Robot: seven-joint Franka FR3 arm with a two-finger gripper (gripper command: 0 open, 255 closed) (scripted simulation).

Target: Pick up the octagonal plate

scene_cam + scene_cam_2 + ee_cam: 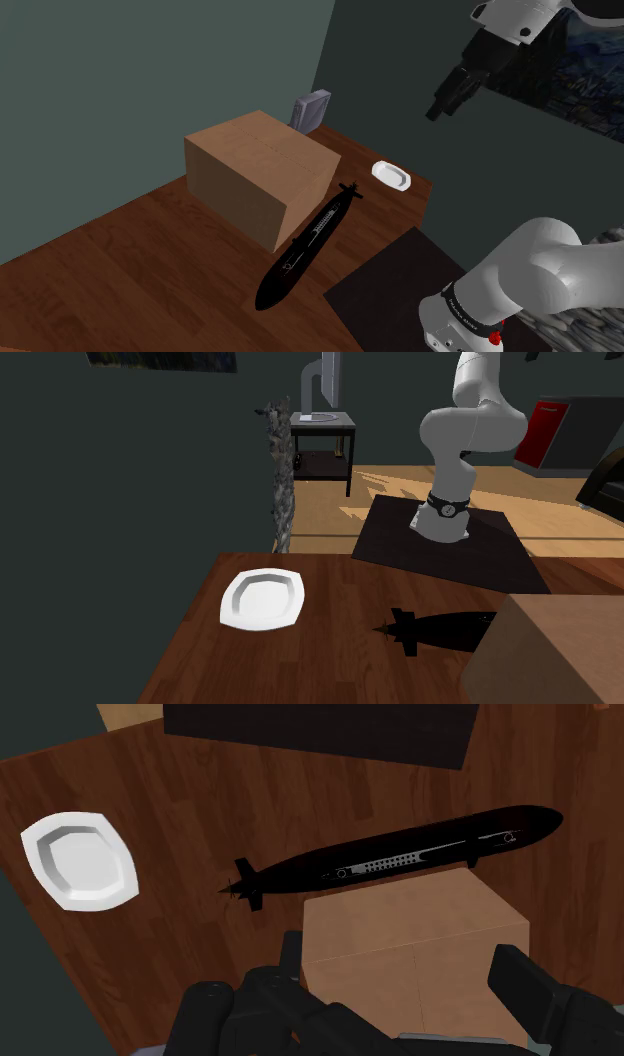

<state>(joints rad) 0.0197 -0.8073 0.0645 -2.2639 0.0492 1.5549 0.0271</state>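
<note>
The octagonal plate point(392, 174) is white, shallow and empty. It lies flat on the dark wooden table near its far corner, in the second exterior view point(263, 599) close to the table's left edge. My black gripper point(437, 110) hangs high above the table, well clear of the plate. Along the wrist view its fingers stand apart with nothing between them point(410, 984), over the brown box point(410, 939). The plate point(80, 862) lies far off to one side of the fingers, beyond the black submarine model point(400, 859).
A large brown box point(258, 175) stands mid-table, with a long black submarine model point(305, 245) lying beside it, between box and plate. A grey object point(311, 110) leans at the wall behind the box. The arm's dark stand point(440, 542) adjoins the table edge.
</note>
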